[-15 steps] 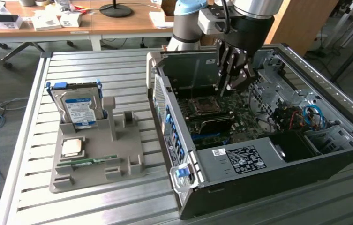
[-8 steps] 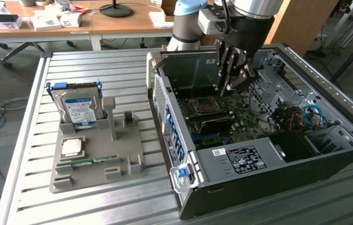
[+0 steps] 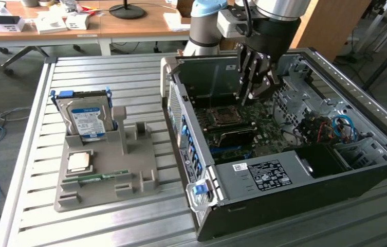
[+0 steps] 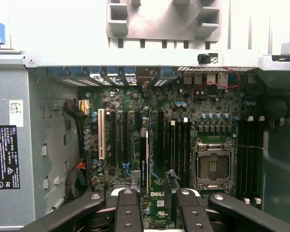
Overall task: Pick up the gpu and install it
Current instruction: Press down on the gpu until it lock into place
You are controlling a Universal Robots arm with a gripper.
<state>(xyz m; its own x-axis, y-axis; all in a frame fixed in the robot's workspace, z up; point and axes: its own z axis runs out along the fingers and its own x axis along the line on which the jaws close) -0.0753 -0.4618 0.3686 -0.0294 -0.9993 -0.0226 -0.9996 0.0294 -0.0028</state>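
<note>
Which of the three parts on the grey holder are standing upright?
The blue-labelled hard drive and the green RAM stick: they stand on edge, while the CPU lies flat.

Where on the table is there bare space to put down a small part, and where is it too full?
Bare slats lie on the table beyond the hard drive, and in front of the grey fixture toward the near edge. The strip between fixture and computer case is narrow; inside the case is crowded.
</note>
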